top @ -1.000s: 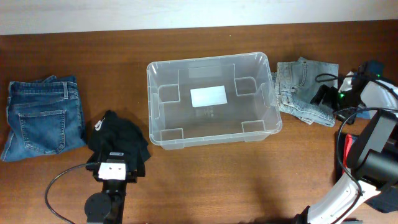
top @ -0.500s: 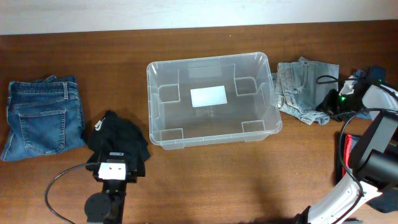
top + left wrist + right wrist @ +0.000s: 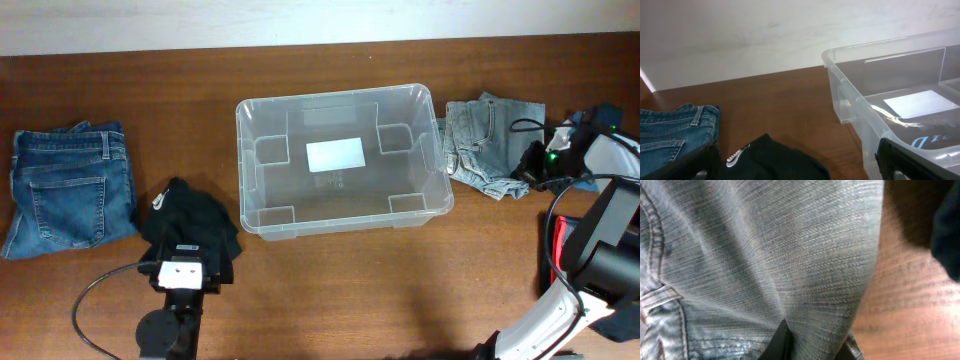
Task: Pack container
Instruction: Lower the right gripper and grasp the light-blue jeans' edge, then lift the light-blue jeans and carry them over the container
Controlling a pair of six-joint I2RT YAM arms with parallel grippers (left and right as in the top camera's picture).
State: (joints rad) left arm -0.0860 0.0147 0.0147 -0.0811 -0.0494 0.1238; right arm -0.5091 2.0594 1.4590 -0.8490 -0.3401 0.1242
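The clear container stands empty at mid-table, a white label on its base. To its right lie light grey-blue jeans. My right gripper is shut on their right edge; in the right wrist view a fold of denim is pinched between the dark fingers of that gripper. My left gripper hangs open over a black garment. The left wrist view shows this gripper wide open around the garment, with the container's near corner at the right.
Folded dark blue jeans lie at the far left, also at the left wrist view's left edge. A dark cloth sits at the far right by the right arm's body and cables. A white wall runs behind the table.
The right gripper has shut on the light jeans' right edge and shifted slightly right. The left arm has not moved.
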